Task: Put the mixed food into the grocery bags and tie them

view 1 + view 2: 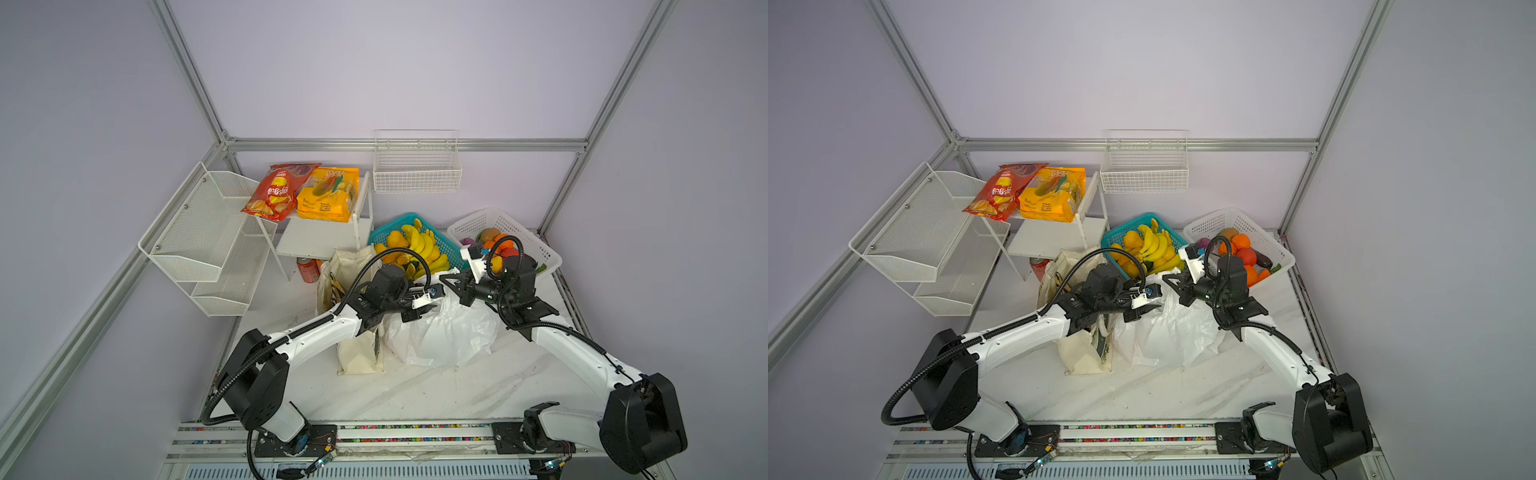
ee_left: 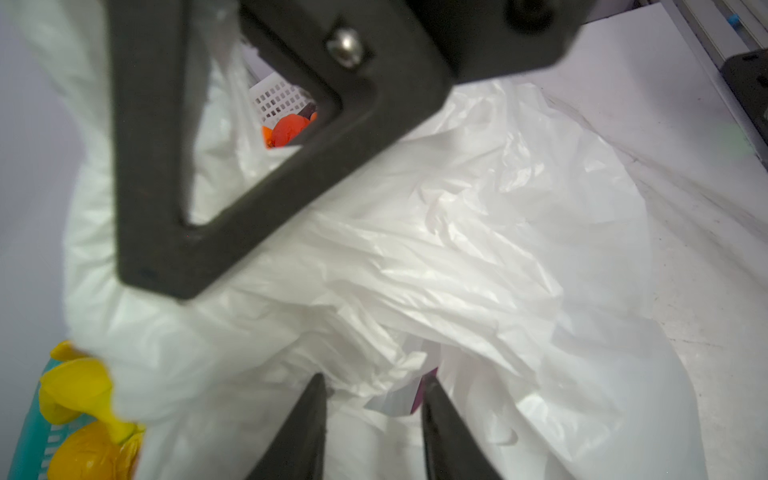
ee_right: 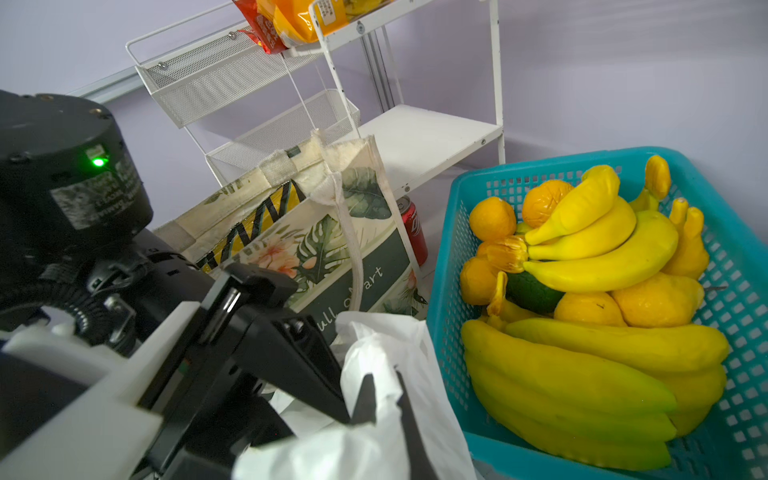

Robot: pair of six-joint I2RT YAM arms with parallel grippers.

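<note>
The thin crinkly plastic carrier bag (image 1: 449, 336) is plain white. The cream canvas tote (image 3: 328, 245) bears dark green leaves, pink blossoms and a dark green band with pale lettering. The glossy black chip bag (image 3: 270, 212) carries yellow zigzags. The curved toy bananas (image 3: 602, 266) are yellow; the perforated plastic basket (image 3: 446, 291) is teal.

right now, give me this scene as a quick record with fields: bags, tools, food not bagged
white plastic bag: crumpled on the table between the arms, not tied
canvas tote: upright beside it, zigzag chip bag in its mouth
right tool: shut on the plastic bag's film
left tool: jaws apart over the plastic bag
bananas: in the teal basket
oranges: in the white basket
shelf: red chip bag and orange-yellow packet on top
</note>
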